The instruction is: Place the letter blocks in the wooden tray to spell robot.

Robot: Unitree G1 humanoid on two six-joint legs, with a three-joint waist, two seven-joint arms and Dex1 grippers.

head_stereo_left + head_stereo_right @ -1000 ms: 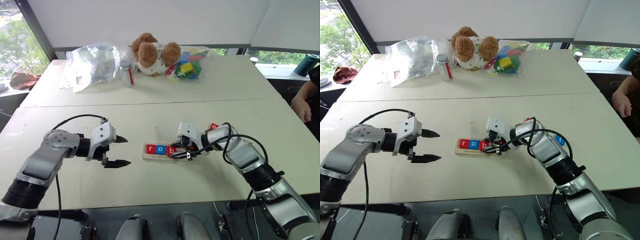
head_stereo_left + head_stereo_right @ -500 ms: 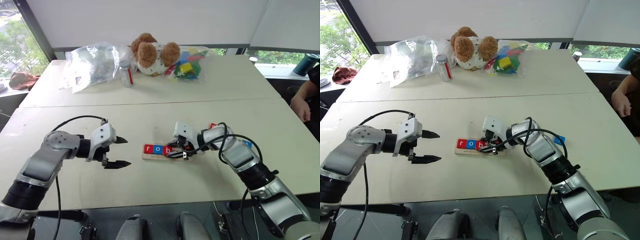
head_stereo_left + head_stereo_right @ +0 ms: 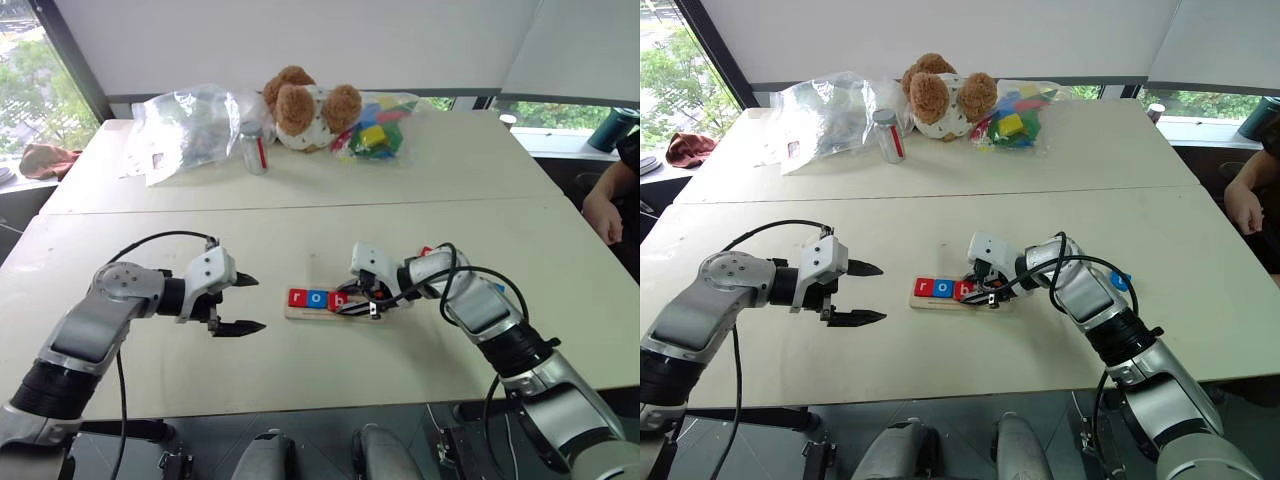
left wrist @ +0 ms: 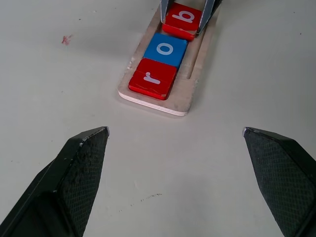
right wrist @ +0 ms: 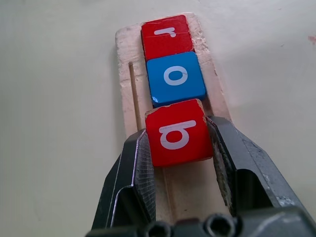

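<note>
Left tool point(image 3: 240, 303): open wide, empty, hovering over the table point(image 3: 300, 230) left of the tray.
Wooden tray point(image 4: 195, 74): flat on the table between the tools; long axis left to right in the head views.
Red r block point(image 5: 165, 35): seated at the tray's left end.
Blue o block point(image 5: 175, 79): seated, touching r.
Red b block point(image 5: 177, 132): third place, clamped in the right tool.
Right tool point(image 5: 177, 163): closed on b.
Blue block point(image 3: 1121, 282): beyond the right arm, letter unreadable.
Progress: two seated, b being set; second o and t remaining.
</note>
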